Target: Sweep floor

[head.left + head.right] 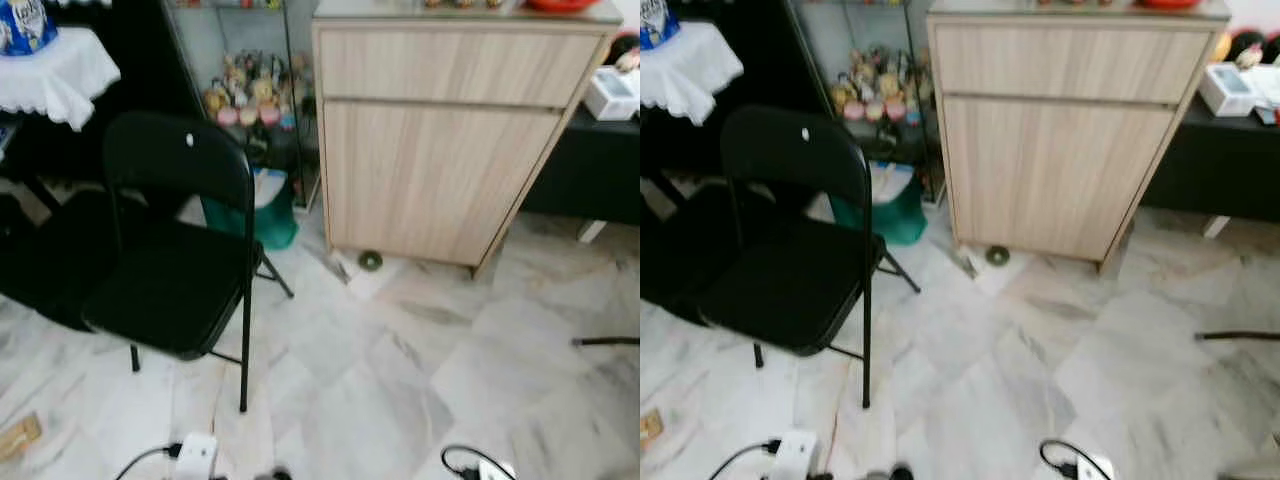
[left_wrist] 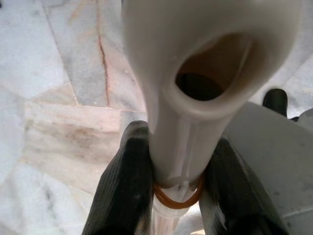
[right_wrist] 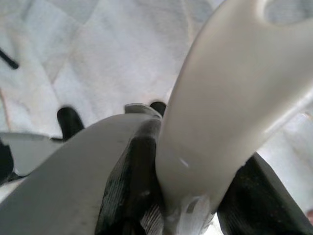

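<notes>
In the left wrist view my left gripper [image 2: 176, 166] is shut on a white plastic handle [image 2: 195, 63] with a hanging hole at its end and an orange rubber band [image 2: 177, 198] around it. My right gripper [image 3: 190, 186] is shut on another white plastic handle [image 3: 230, 88], also with a hole at its end. The marble floor [image 1: 400, 370] lies ahead. On it, by the cabinet's foot, sit a small round greenish bit [image 1: 370, 260] and a pale scrap [image 1: 345, 268]. The lower ends of both handles are hidden.
A black folding chair [image 1: 170, 250] stands at the left, a wooden cabinet [image 1: 440, 140] ahead, a green bin [image 1: 265, 215] between them. My two wrist cameras with their cables are close in front. A dark rod [image 1: 605, 341] lies on the right.
</notes>
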Available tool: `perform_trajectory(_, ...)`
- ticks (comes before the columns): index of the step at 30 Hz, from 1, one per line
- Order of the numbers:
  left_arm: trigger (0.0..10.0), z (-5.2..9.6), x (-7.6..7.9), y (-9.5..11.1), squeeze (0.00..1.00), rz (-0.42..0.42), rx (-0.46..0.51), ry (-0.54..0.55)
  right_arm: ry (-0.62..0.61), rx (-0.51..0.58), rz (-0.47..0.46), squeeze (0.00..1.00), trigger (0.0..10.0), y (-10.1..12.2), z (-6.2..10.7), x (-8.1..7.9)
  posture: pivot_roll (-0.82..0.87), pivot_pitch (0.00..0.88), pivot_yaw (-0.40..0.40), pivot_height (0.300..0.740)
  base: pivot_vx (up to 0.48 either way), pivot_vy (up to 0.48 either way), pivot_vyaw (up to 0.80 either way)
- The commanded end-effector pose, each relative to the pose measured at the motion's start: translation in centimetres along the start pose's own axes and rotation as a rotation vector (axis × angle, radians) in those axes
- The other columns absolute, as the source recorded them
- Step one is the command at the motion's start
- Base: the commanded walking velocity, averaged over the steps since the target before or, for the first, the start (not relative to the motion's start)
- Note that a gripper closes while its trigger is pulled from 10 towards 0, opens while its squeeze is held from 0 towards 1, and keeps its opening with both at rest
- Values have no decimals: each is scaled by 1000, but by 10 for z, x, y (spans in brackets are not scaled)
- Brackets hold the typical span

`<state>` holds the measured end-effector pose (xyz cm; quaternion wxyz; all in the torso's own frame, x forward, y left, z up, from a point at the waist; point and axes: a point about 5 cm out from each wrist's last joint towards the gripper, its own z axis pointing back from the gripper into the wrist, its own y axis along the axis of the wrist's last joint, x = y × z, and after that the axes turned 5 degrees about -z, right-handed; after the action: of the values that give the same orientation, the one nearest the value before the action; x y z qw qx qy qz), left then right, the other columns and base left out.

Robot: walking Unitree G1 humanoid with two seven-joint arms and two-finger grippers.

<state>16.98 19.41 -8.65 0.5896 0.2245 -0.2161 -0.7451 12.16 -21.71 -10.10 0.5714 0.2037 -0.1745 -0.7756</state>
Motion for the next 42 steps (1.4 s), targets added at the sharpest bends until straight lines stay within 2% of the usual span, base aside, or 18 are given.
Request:
perform_trajectory(1, 10000, 6, -7, -20, 0, 22, -73, 3, 7, -42, -11, 0, 10000, -14, 2, -2, 4, 156, 31, 740, -266, 0, 0)
perform_trajectory(16, 10000, 8, -18, -21, 0, 27, -77, 13, 8, -46, 0, 0, 10000, -14, 2, -2, 4, 149, 29, 740, -268, 0, 0)
perform_trajectory(21, 10000, 14, -18, -34, 0, 27, -80, 7, 10, -47, 2, 0, 10000, -14, 2, -2, 6, 145, 29, 740, -270, 0, 0)
perform_trajectory(28, 10000, 34, -18, -73, 0, 24, -86, -7, 15, -51, 7, 0, 10000, -15, 2, -2, 12, 137, 32, 740, -271, 0, 0)
perform_trajectory(30, 10000, 35, -17, -75, 0, 24, -86, -8, 16, -53, 10, 0, 10000, -15, 2, -2, 13, 137, 32, 740, -270, 0, 0)
perform_trajectory(33, 10000, 34, -14, -74, 0, 23, -85, -11, 17, -54, 12, 0, 10000, -16, 3, -2, 12, 139, 32, 740, -273, 0, 0)
perform_trajectory(37, 10000, 22, 1, -58, 0, 19, -72, -21, 17, -56, 13, 0, 10000, -16, 3, -2, 13, 147, 32, 740, -271, 0, 0)
perform_trajectory(38, 10000, 22, 1, -58, 0, 19, -72, -21, 17, -56, 13, 0, 10000, -16, 3, -2, 13, 147, 32, 740, -274, 0, 0)
perform_trajectory(40, 10000, 16, 11, -48, 0, 18, -63, -27, 18, -57, 16, 0, 10000, -16, 3, -2, 14, 151, 31, 740, -272, 0, 0)
perform_trajectory(41, 10000, 16, 11, -48, 0, 18, -63, -27, 18, -57, 16, 0, 10000, -16, 3, -2, 14, 151, 31, 740, -274, 0, 0)
perform_trajectory(42, 10000, 10, 17, -36, 0, 17, -52, -31, 18, -57, 18, 0, 10000, -17, 3, -2, 15, 156, 30, 740, -274, 0, 0)
